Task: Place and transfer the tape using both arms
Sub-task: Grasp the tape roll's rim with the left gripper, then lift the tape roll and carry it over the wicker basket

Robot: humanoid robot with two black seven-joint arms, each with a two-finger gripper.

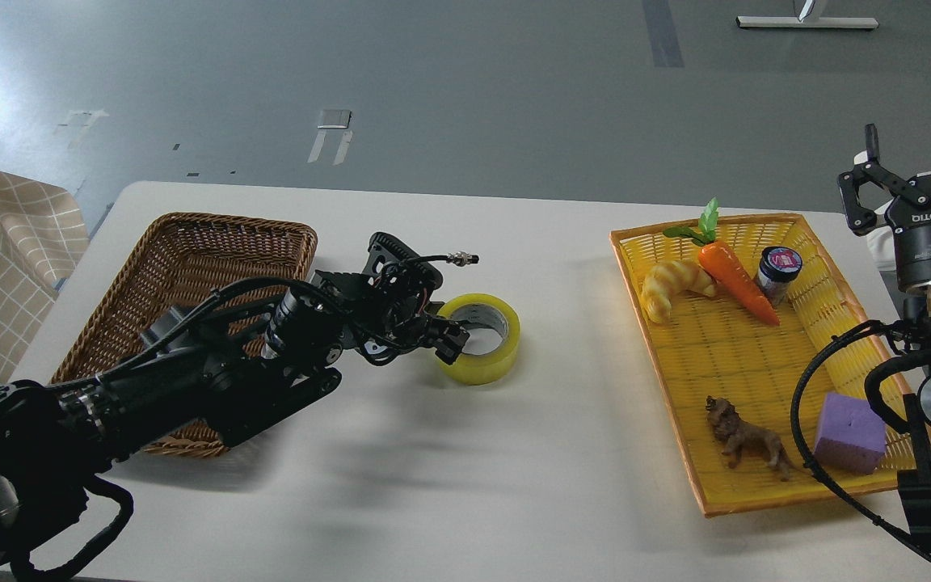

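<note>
The white desk (514, 485) carries the tape (482, 338) at its centre, between the wicker basket (191, 250) and the yellow tray (756, 404), likely as a handover point. The left end effector (448, 339) is clenched on the roll's near wall; the right end effector (869, 194) stands released, raised beside the tray. The roll lies flat, translucent yellow, with a grey-white core.

One head view looked forward and down on the table (465, 485) from its near edge, fairly close, floor beyond; arms entered from the left and right edges.
</note>
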